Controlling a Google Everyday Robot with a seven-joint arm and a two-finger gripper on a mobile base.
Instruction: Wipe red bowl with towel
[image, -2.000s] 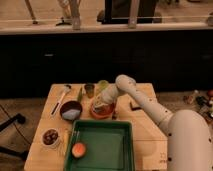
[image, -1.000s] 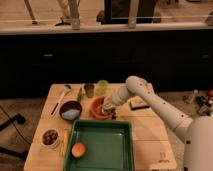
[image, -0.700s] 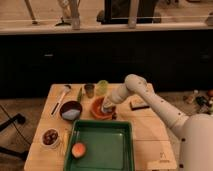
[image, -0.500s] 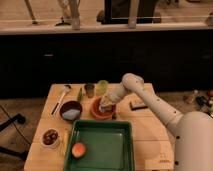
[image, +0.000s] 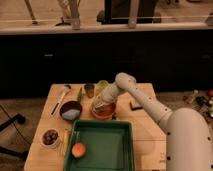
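The red bowl (image: 106, 113) sits on the wooden table (image: 145, 120) just behind the green tray. My gripper (image: 101, 104) is down inside the bowl at its left side, at the end of the white arm that reaches in from the right. A pale towel (image: 100, 106) is bunched at the gripper, pressed into the bowl. The bowl's inside is mostly hidden by the gripper and towel.
A green tray (image: 102, 146) with an orange fruit (image: 78, 149) lies at the front. A dark bowl (image: 70, 110) with something pale blue, a small bowl (image: 50, 137) of dark items, a spoon (image: 61, 98), a metal cup (image: 89, 90) and a green cup (image: 102, 86) stand around.
The gripper with the towel has shifted right and back left across the red bowl, the arm's elbow swinging with it. The other things have not moved.
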